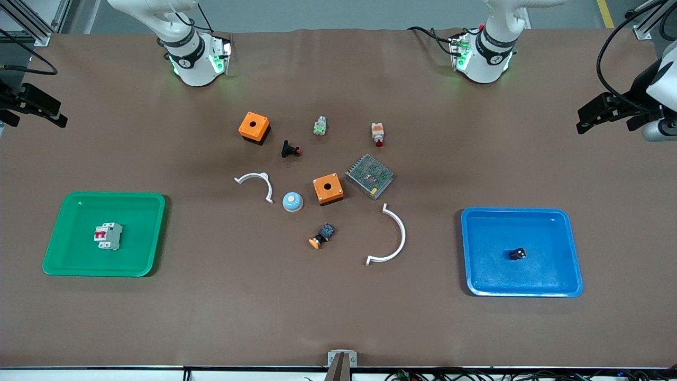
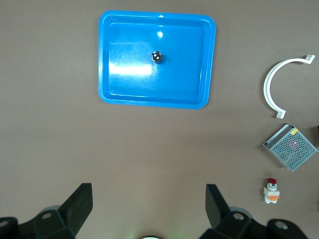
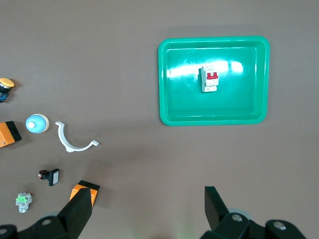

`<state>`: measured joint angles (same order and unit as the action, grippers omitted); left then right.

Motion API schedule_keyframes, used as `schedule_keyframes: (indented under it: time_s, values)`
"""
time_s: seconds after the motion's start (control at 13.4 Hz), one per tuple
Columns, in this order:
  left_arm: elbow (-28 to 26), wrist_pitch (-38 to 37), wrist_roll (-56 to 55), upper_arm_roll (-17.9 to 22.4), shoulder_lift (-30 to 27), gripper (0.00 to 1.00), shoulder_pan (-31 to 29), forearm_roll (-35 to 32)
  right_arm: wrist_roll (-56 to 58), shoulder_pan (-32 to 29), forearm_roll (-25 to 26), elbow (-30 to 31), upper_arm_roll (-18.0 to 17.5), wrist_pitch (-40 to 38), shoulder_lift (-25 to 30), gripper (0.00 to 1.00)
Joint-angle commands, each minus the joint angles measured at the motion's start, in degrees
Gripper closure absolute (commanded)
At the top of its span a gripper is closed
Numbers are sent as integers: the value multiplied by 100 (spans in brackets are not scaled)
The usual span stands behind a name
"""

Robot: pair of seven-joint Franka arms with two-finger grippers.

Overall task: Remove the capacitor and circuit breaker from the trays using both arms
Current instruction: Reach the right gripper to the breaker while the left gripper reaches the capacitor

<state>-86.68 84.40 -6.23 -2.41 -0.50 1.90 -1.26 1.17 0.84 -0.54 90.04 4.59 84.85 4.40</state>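
Task not yet begun — both parts remain in their trays; the capacitor (image 1: pixel 518 254) sits in the blue tray (image 1: pixel 571 248), lower right of the front view; the circuit breaker (image 1: pixel 108 235) lies in the green tray (image 1: pixel 143 233), lower left. Upper edges — left gripper (image 2: pixel 148 205) and right gripper (image 3: pixel 148 204) spread wide, empty, waiting.
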Motion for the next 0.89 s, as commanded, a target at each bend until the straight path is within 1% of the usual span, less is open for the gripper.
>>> schedule_keyframes:
  time_s: [0.0, 0.15, 0.3, 0.45, 0.52, 0.67, 0.82]
  values:
    - [90, -11, 87, -5, 23, 0, 4, -6, -99, 4, 107, 128, -11, 5, 122, 0]
    - [99, -3, 122, -5, 67, 0, -40, -15, -99, 4, 107, 128, -11, -4, 122, 0]
    - [99, 41, 122, 13, 234, 0, -75, -68, -99, -4, 107, 119, -11, 5, 122, 0]
    - [151, 260, 122, 30, 567, 0, -67, -94, -90, -5, 107, 32, -11, 5, 105, 0]
    - [152, 470, 122, 30, 734, 0, -58, -164, -81, -22, 116, 22, -2, 14, -9, 0]
    - [38, 928, 9, 22, 1138, 0, -58, -470, -73, -109, 159, -13, 16, 110, -578, 0]
    - [-50, 1515, -27, 30, 1630, 0, -93, -569, 50, -276, 116, -145, 16, 687, -1202, 0]
